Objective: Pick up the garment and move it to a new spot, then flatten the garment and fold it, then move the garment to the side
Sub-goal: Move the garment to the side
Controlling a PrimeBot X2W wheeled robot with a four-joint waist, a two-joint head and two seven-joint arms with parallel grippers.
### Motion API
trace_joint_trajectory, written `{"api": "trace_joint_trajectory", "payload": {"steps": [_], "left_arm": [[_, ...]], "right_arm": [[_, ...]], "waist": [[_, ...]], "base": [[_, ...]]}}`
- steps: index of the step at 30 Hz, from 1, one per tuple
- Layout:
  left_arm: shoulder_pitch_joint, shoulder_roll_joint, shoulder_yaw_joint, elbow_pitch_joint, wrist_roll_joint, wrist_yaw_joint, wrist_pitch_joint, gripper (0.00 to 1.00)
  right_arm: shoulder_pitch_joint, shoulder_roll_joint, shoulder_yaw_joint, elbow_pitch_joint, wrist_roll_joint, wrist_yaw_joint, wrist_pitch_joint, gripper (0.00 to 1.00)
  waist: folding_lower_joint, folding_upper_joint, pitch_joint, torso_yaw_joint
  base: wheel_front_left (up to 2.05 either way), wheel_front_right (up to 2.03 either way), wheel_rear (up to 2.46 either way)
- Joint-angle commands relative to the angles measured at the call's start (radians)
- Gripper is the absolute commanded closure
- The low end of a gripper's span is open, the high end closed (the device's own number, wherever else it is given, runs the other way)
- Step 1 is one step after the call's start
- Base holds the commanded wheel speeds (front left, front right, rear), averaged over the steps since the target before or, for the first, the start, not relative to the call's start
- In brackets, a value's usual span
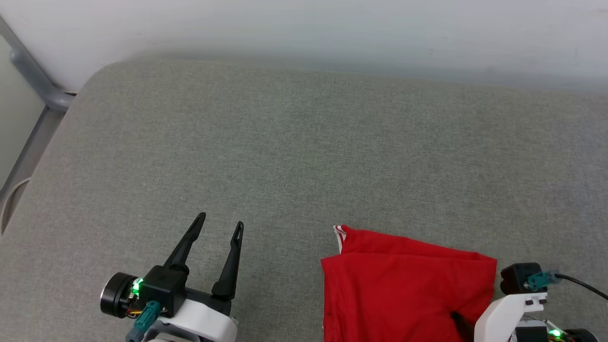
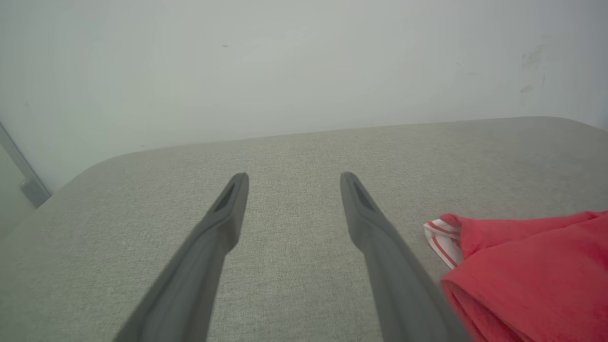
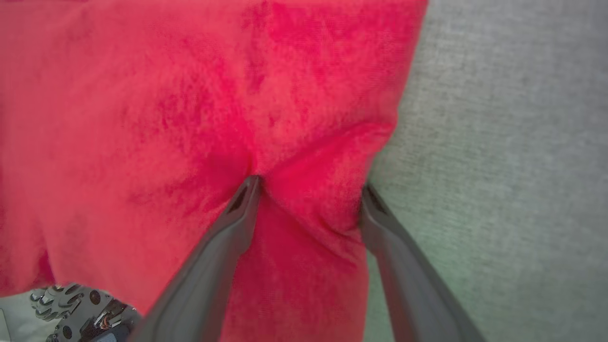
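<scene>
Inventory by count. Garment: 1, red, with 1 patch of striped trim showing at its corner. Grippers: 2, namely left gripper and right gripper. Fingers: 2 dark ones on the left and 2 on the right, 4 in all. Green lights: 2, one at each wrist. Teal plugs: 2, again one per wrist. Black cable: 1, at the right wrist. Grey cushion: 1. Grey rail: 1, at the left edge. Pale wall: 1.
</scene>
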Motion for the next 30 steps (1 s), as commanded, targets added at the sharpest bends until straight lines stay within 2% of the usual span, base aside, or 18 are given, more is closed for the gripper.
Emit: {"api": "trace_joint_trajectory", "payload": {"steps": [1,2,3,10,16,22,23,30], "left_arm": [[-0.013,-0.006,0.000,0.002,0.007,-0.005,-0.002,0.00],[-0.016,-0.007,-0.001,0.002,0.008,-0.006,-0.002,0.00],[-0.018,-0.008,-0.001,0.003,0.008,-0.005,-0.002,0.00],[-0.016,-0.010,0.001,0.014,0.015,-0.008,-0.002,0.00],[0.000,-0.006,0.000,0.009,0.018,-0.013,-0.002,0.00],[-0.008,-0.006,-0.025,-0.007,0.017,-0.016,-0.002,0.00],[-0.008,-0.006,-0.025,-0.007,0.017,-0.016,-0.002,0.00],[-0.036,0.002,-0.052,-0.035,0.027,-0.021,-0.002,0.00]], "right_arm": [[-0.004,0.006,0.030,0.039,-0.002,0.000,0.010,0.56],[-0.007,0.002,0.039,0.052,-0.009,0.001,0.006,0.89],[-0.010,-0.004,0.045,0.062,-0.017,0.001,0.001,1.00],[-0.065,-0.036,0.048,0.083,-0.055,-0.001,-0.068,1.00],[-0.121,-0.117,0.110,0.038,-0.099,-0.001,-0.104,1.00],[-0.190,-0.244,0.217,-0.014,-0.106,-0.001,-0.082,1.00],[-0.190,-0.244,0.217,-0.014,-0.106,-0.001,-0.082,1.00],[-0.307,-0.457,0.319,-0.056,-0.103,-0.001,-0.051,1.00]], "waist": [[-0.0001,0.0000,0.007,0.007],[-0.0001,0.0000,0.009,0.008],[-0.0001,0.0000,0.010,0.008],[-0.0001,0.0000,-0.010,-0.013],[-0.0001,0.0000,-0.037,-0.065],[-0.0001,0.0000,-0.042,-0.143],[-0.0001,0.0000,-0.042,-0.143],[-0.0001,0.0000,0.015,-0.261]], "base": [[0.00,0.00,0.00],[0.00,0.00,0.00],[0.00,0.00,0.00],[0.00,0.00,0.00],[0.00,0.00,0.00],[0.00,0.00,0.00],[0.00,0.00,0.00],[0.00,0.00,0.00]]}}
